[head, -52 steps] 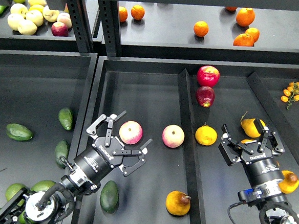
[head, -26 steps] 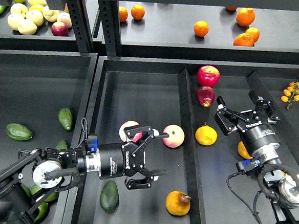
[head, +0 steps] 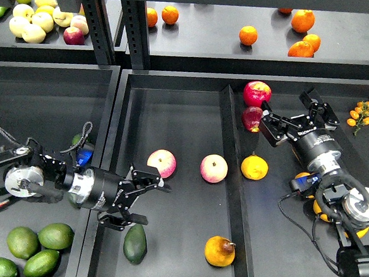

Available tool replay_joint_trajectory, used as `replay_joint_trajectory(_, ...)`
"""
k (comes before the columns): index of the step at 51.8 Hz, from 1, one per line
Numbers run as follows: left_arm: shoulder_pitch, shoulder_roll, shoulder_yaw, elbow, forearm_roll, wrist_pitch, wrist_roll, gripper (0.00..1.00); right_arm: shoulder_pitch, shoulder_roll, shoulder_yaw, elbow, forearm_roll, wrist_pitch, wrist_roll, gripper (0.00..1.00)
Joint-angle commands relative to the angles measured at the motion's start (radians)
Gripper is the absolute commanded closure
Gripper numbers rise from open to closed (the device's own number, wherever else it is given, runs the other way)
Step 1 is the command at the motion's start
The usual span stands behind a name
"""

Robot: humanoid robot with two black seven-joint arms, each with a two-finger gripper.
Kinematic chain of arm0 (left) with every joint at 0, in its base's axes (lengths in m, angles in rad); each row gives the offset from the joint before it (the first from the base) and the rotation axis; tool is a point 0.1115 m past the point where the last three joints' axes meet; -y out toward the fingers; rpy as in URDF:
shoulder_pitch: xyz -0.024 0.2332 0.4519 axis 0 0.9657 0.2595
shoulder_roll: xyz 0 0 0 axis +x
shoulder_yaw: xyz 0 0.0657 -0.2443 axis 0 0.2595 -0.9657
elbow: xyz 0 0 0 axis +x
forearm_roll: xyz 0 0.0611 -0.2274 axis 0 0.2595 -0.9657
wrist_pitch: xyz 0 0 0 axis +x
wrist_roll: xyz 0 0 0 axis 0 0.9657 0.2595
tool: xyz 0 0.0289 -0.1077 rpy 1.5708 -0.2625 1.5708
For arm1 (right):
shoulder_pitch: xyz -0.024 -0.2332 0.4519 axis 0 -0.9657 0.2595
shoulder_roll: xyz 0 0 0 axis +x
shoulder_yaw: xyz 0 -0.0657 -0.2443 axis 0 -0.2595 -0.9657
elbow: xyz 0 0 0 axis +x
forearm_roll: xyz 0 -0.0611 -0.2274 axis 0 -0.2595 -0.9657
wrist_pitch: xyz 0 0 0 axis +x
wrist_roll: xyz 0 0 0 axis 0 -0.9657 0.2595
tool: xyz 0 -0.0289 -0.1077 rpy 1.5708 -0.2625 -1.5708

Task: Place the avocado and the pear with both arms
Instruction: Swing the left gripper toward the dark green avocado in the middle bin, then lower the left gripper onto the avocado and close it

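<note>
The dark green avocado [head: 135, 243] lies in the middle tray near its front left corner. The golden pear [head: 219, 251], with a brown stub pointing right, lies on the tray floor to the avocado's right. My left gripper [head: 143, 200] is open and empty, just above the avocado and left of a pink-and-yellow apple [head: 161, 163]. My right gripper [head: 295, 117] is open and empty in the right compartment, next to a dark red apple [head: 253, 118].
A second pink-and-yellow apple [head: 213, 168] and a yellow-orange fruit [head: 254, 167] lie mid-tray on either side of a black divider [head: 234, 192]. A red apple [head: 257, 93] lies behind. Round green fruits [head: 56, 236] fill the left tray's front. Oranges [head: 247, 35] sit on the back shelf.
My left arm has drawn back to the left, its gripper moving from beside the apples to the tray's left side. My right gripper has moved farther away, toward the red apples.
</note>
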Motion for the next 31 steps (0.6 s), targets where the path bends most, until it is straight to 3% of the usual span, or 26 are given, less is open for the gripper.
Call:
replay_joint_trajectory(1, -0.123, -0.078, 0.172, 0.008, 0.005, 0.0, 0.0, 0.01, -0.008, 0.0, 0.007, 0.001, 0.001, -0.001, 0.0, 0.0)
replay_joint_trajectory(16, -0.242, -0.347, 0.41, 0.076, 0.031, 0.0, 0.0, 0.01, -0.014, 0.0, 0.008, 0.006, 0.005, -0.001, 0.0, 0.0)
replay_joint_trajectory(21, -0.254, -0.477, 0.436, 0.178, 0.043, 0.0, 0.0, 0.01, -0.014, 0.0, 0.007, 0.004, 0.005, -0.001, 0.0, 0.0)
replay_joint_trajectory(31, -0.274, -0.536, 0.485, 0.26, 0.06, 0.0, 0.0, 0.01, -0.005, 0.0, 0.003, 0.001, 0.007, 0.001, 0.0, 0.0)
